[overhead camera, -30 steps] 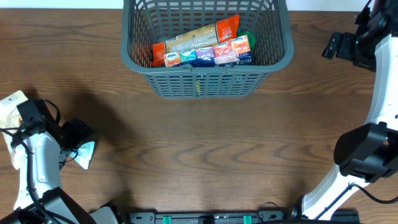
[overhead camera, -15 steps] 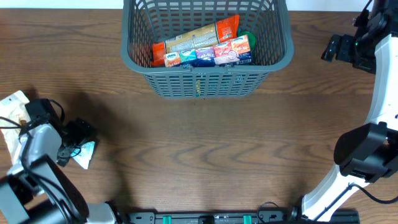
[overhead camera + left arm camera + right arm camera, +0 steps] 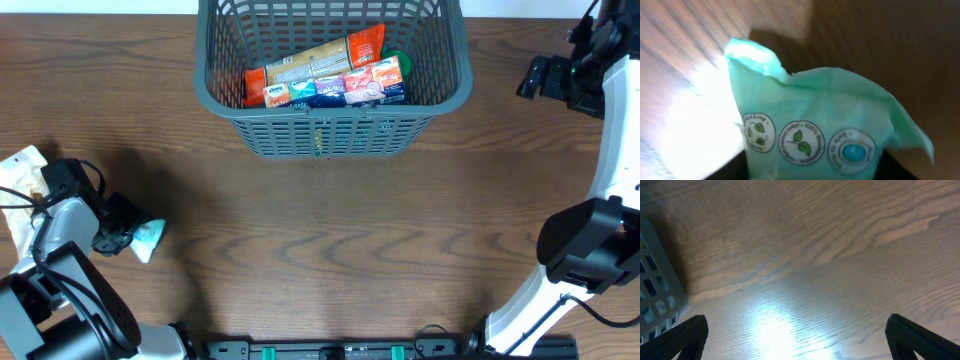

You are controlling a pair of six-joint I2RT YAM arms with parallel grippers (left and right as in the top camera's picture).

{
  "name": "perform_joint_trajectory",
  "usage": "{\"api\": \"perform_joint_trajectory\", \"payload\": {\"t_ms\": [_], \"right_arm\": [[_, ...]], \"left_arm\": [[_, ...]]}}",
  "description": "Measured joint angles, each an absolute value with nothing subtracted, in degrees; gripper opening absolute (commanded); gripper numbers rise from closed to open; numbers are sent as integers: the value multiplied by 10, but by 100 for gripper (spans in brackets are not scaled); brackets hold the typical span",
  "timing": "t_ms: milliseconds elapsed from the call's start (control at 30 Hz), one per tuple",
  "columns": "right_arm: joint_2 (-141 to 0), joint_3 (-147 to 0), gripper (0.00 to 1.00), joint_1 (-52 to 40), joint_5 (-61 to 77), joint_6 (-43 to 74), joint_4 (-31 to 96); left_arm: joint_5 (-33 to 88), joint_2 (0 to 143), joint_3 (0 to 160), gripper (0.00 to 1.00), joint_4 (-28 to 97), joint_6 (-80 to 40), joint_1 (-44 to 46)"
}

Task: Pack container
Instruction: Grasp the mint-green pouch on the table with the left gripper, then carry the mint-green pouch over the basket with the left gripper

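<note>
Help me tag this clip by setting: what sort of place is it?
Probably a robotics lab bench, not a home or shop: two robot arms stand at a wooden table, with a grey container of packaged snacks, and the left fingers grip a green packet.

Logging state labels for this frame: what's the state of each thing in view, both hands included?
Large dark grey slotted plastic basket: upright, partly filled.
Long tan-and-orange snack packet: lying in the basket.
Row of small colourful packets: in the basket, along its near wall.
Mint-green plastic packet: held by the left hand, outside the basket.
Left hand: shut on the mint-green packet.
Right hand: open, empty.
</note>
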State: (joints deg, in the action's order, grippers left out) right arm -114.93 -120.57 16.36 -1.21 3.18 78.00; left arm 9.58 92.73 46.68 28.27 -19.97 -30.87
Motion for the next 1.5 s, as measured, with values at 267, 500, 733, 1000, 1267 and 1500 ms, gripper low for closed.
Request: {"api": "perform_joint_trajectory", "payload": {"t_ms": [267,500,733,1000,1267,1500], "right_arm": [[-1149,-1206,99,164,-12,32,780],[-1149,-1206,99,164,-11,32,780],[-1149,-1206,99,164,-10,32,780],[-1149,-1206,99,164,-11,32,782],[-1149,-1206,99,164,-11,32,784],[-1149,-1206,99,164,-11,32,785]], "left_arm": [[160,806,497,5,301,-200,-300],[182,777,766,5,406,-163,-217],[140,840,1065,5,466,-18,-39],[86,962,1158,6,440,293,124],[79,1071,1158,5,312,516,175],[73,1134,1158,6,298,599,172]]}}
